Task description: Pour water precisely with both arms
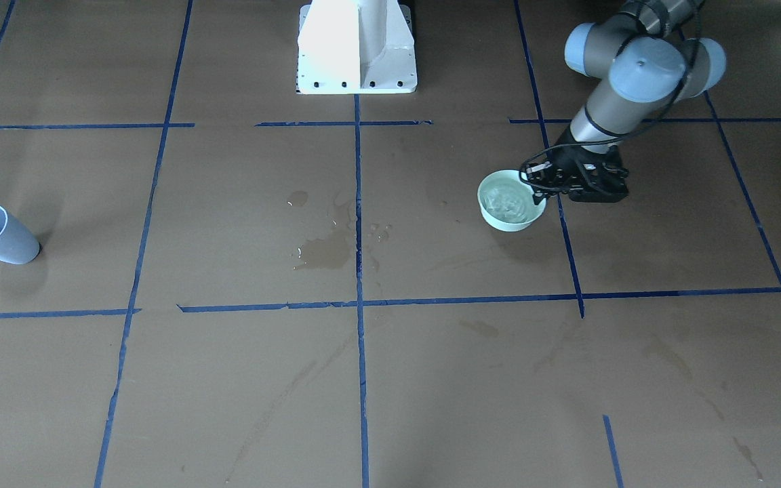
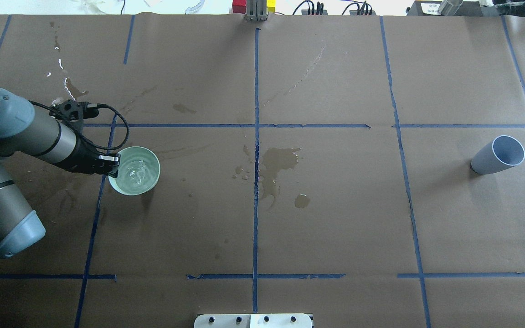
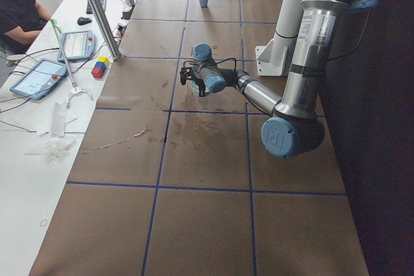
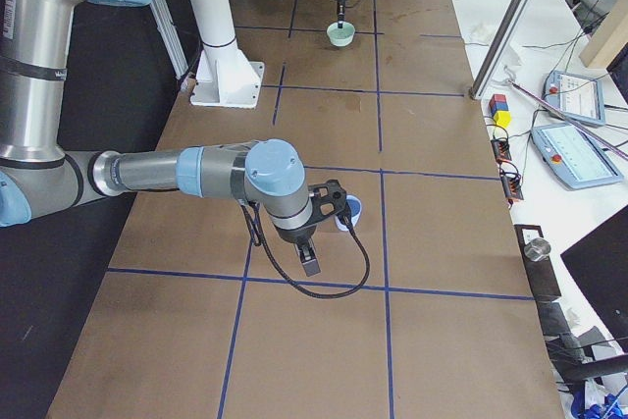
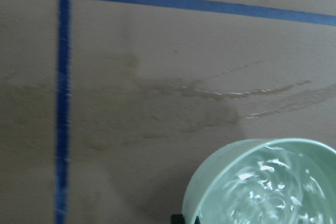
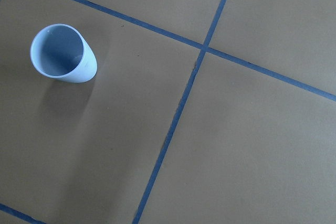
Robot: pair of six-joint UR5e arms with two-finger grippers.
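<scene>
- The left gripper (image 2: 110, 165) has its fingers (image 5: 180, 217) pinched on the rim of the green bowl (image 2: 135, 192), at the bowl's 9 o'clock in the overhead view.
- The water (image 2: 136, 172) lies rippling in that bowl, at the table's 9 o'clock.
- The right gripper (image 4: 336, 205) hangs high above the table, well clear of the blue cup (image 2: 497, 156), at the table's 3 o'clock. I cannot tell whether its fingers are spread or pressed together.
- The cup looks empty, well apart from the bowl.
- A dark puddle (image 2: 280, 159) stains the paper mid-table.
- Judgement: this is a late stage, with the bowl gripped and being carried away from the cup. Setting the bowl down and letting it go remain.
</scene>
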